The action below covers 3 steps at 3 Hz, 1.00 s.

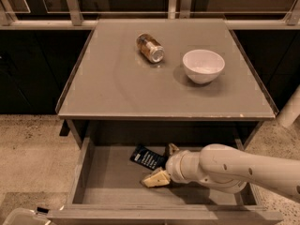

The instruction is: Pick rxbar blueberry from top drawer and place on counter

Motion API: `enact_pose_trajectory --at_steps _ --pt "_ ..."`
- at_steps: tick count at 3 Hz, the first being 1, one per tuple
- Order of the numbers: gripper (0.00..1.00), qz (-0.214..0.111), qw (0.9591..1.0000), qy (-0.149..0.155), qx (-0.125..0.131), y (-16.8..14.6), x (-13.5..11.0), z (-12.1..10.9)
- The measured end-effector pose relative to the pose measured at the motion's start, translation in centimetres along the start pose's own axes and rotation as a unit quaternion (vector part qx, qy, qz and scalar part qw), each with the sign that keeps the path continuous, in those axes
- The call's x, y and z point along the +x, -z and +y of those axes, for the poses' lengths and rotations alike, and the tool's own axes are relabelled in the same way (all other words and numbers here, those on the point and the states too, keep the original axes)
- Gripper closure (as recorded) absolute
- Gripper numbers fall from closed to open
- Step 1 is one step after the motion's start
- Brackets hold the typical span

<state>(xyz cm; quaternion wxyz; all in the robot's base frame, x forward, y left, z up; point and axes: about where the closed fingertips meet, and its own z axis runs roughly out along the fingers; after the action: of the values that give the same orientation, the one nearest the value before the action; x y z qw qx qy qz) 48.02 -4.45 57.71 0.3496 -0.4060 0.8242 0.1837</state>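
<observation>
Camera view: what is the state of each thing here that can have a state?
top drawer: pulled open.
rxbar blueberry: lying flat on the drawer bottom.
drink can: lying on its side on the counter.
bowl: upright on the counter, looks empty.
hand: open, inside the drawer at the bar's right end.

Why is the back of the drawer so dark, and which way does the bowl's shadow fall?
Camera view: the counter overhangs the top drawer, so the drawer's back lies in shade; the bowl casts a soft shadow to its left on the counter; the gripper, open inside the drawer beside the rxbar blueberry, darkens the drawer floor under the arm.
</observation>
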Motion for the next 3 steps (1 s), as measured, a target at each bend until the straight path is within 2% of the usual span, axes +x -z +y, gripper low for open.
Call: enact_pose_trajectory --at_steps 3 --pt "0.89 0.000 1.0000 0.000 0.000 -0.01 0.00 0.00"
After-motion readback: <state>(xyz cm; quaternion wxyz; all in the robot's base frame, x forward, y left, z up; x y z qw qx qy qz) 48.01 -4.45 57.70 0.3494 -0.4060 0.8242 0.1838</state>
